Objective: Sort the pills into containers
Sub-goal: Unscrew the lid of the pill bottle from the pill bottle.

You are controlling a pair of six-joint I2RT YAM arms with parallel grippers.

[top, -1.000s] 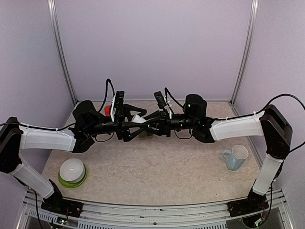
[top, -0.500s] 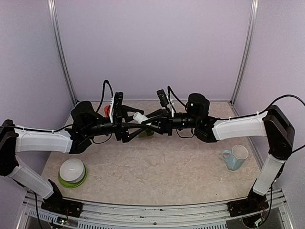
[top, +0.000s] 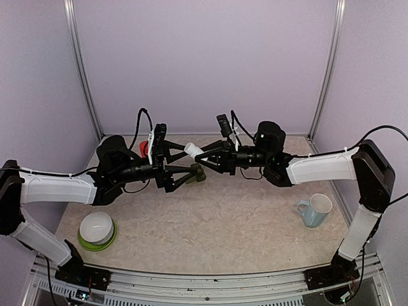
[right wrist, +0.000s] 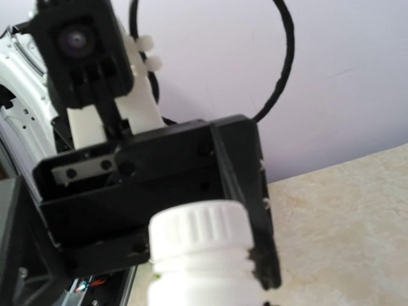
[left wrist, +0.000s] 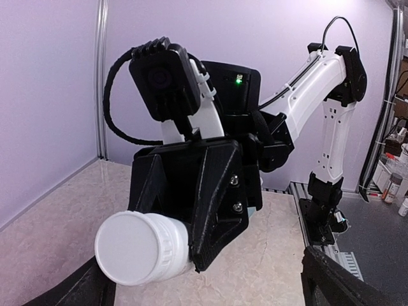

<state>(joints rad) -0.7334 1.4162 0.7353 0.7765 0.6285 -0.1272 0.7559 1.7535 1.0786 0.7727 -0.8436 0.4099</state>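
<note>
Top external view: above mid-table the right gripper is clamped on a white bottle lying sideways, its cap facing the left gripper, whose jaws stand wide and empty. An off-centre bite or a hard twist there could wrench the bottle loose, and a freed cap might spill what is inside over the table. Beneath, the green containers sit partly hidden by the left gripper's lower finger; a red bottle stands farther back left.

White bottle — in the right claw
</note>
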